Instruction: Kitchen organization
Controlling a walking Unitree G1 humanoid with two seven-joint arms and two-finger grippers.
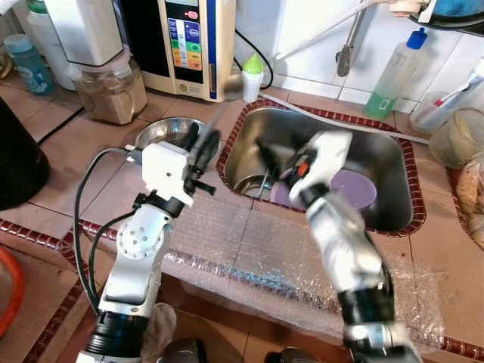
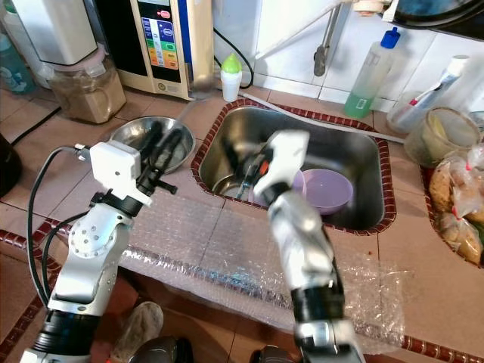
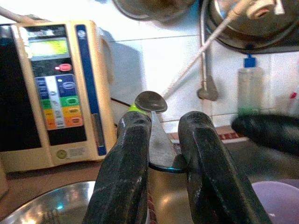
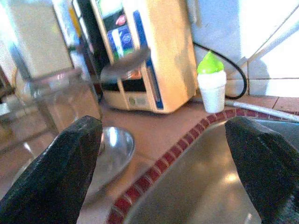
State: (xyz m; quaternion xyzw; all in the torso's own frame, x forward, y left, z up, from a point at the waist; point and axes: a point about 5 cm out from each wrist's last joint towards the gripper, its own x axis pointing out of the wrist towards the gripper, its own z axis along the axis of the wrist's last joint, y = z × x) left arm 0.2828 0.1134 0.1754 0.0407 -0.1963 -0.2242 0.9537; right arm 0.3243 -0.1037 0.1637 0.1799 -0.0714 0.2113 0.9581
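While the left end effector (image 3: 156, 154) grips the spoon (image 3: 151, 101) by its handle above the tabletop (image 1: 68, 181), bowl end up, it should stay level and clear the steel bowl (image 1: 162, 132); right end effector (image 4: 163, 154) is spread wide, empty, over the sink (image 1: 378, 144), near the purple bowl (image 1: 355, 185)

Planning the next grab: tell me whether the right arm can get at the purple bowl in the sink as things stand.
Probably yes. The right pincer hangs open over the sink, and the purple bowl lies just beside it with nothing on top. The left pincer, shut on a spoon, is off to the side.
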